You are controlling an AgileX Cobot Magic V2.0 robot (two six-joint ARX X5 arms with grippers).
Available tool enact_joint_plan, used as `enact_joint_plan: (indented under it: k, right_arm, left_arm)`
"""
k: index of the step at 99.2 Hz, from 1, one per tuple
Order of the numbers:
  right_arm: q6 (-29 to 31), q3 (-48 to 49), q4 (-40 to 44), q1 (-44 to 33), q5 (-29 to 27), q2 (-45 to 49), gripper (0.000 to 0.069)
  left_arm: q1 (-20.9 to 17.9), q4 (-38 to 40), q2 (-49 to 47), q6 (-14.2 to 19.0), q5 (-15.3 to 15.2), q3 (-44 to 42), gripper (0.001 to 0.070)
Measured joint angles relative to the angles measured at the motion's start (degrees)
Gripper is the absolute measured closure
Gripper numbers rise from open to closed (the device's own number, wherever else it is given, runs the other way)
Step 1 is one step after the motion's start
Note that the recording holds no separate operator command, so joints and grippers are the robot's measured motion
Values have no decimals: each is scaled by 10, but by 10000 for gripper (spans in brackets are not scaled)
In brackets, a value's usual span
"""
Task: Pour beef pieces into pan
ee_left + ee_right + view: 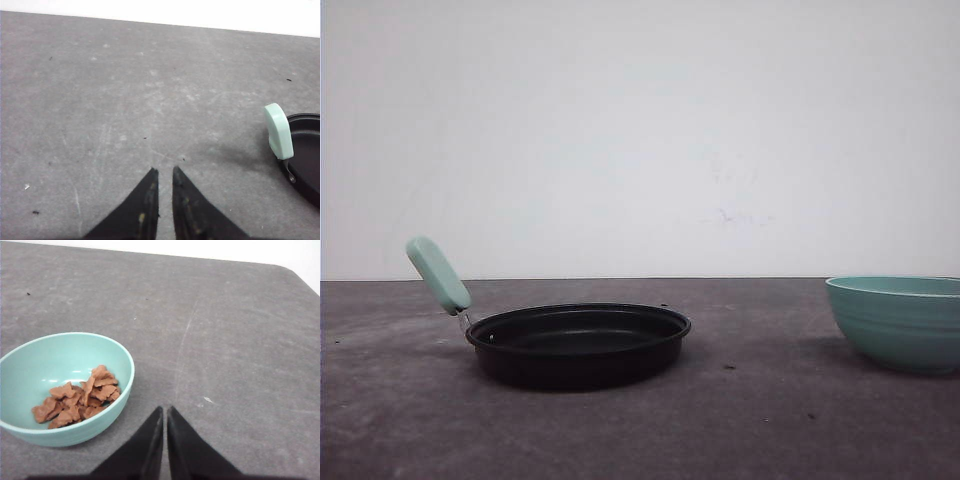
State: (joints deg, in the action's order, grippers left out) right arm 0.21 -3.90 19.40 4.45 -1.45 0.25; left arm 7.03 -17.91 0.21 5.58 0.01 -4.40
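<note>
The black pan (578,340) sits on the grey table left of centre, its mint-green handle (438,274) angled up to the left. The visible part of its inside is bare. The beef pieces (80,397) lie in a low pile inside the teal bowl (30,435), which stands well in from the table's right edge (898,320). My right gripper (164,410) is shut and holds nothing, hovering just beside the bowl's rim. My left gripper (164,171) is slightly open and empty over bare table, with the pan's handle (278,131) and rim (307,155) a short way off to its side.
A white wall runs along the back of the grey table (770,420). A rounded table corner (295,275) lies beyond the right gripper. Small dark crumbs (728,367) dot the surface between pan and bowl.
</note>
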Motion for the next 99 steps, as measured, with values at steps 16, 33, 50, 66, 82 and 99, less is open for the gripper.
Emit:
enact_joint_plan:
  k: [16,33,50,66,82,99]
  right_arm:
    - [0,0,0,0,0,0,680]
    - [0,0,0,0,0,0,680]
    - [1,0,-4,0,0,0,680]
    - [53,0,-21,0,13,0,680]
    - [87,0,-22,0,14,0,680]
    - [93,0,-60,0,14,0,680]
  left_arm:
    - [0,0,0,0,0,0,686]
    - [0,0,0,0,0,0,686]
    - [0,0,0,0,0,0,686]
    - [0,0,0,0,0,0,686]
    - [0,2,0,23,0,0,686]
    - [0,2,0,95,3,0,686]
